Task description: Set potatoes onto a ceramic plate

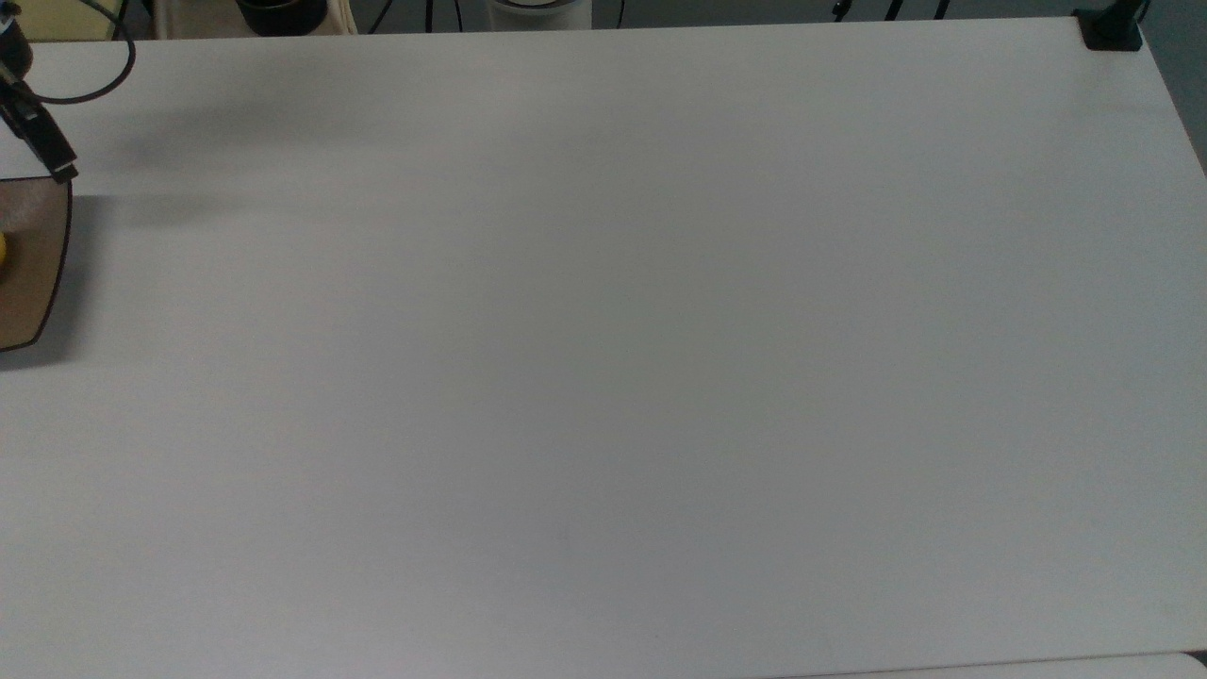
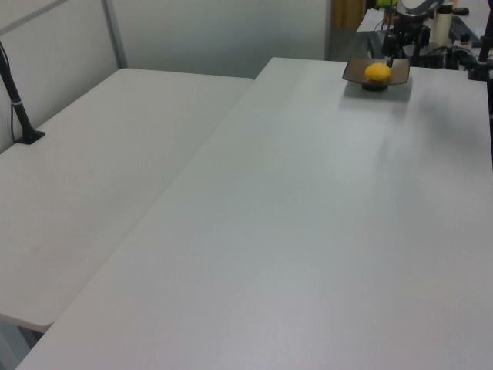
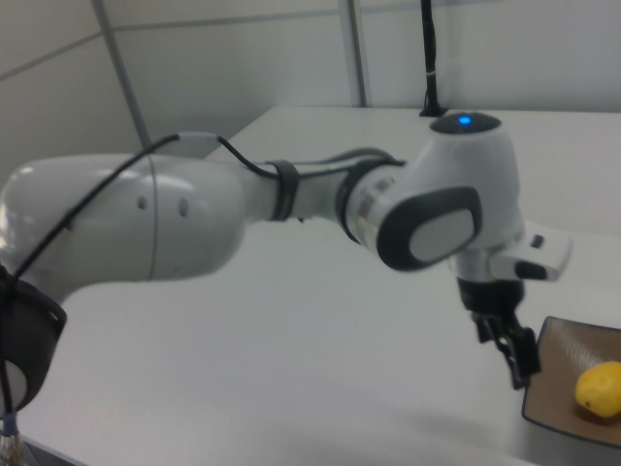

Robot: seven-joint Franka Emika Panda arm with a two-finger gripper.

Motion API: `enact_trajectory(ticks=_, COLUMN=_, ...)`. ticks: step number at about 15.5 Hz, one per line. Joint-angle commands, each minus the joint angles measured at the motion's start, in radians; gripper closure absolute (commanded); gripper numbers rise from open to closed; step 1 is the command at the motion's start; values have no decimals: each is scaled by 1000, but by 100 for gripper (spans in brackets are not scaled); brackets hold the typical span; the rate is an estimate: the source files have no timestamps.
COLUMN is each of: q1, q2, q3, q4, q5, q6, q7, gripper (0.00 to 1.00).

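on the ceramic plate (image 3: 572, 374) lies the potato (image 3: 599, 388), beside the empty gripper (image 3: 512, 361), fingers open, width of the gap unclear.

A wide white bench (image 1: 603, 358) fills the top view. A second bench (image 2: 100, 169) adjoins it on the left view's left, with a black post (image 2: 17, 100) standing on it.
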Motion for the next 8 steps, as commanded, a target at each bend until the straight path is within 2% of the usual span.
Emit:
enact_trajectory(ticks=1, q1=20, q2=-94, q3=30, q4=-19, q5=14, q6=-199, q7=-101, gripper=0)
enact_trajectory(ticks=5, q1=97, q2=-196, q3=30, q4=-52, q5=19, q6=-411, q7=-236, gripper=0)
enact_trajectory(ticks=8, q1=192, q2=-314, q3=26, q4=-164, q5=53, q6=-431, q7=-247, gripper=0)
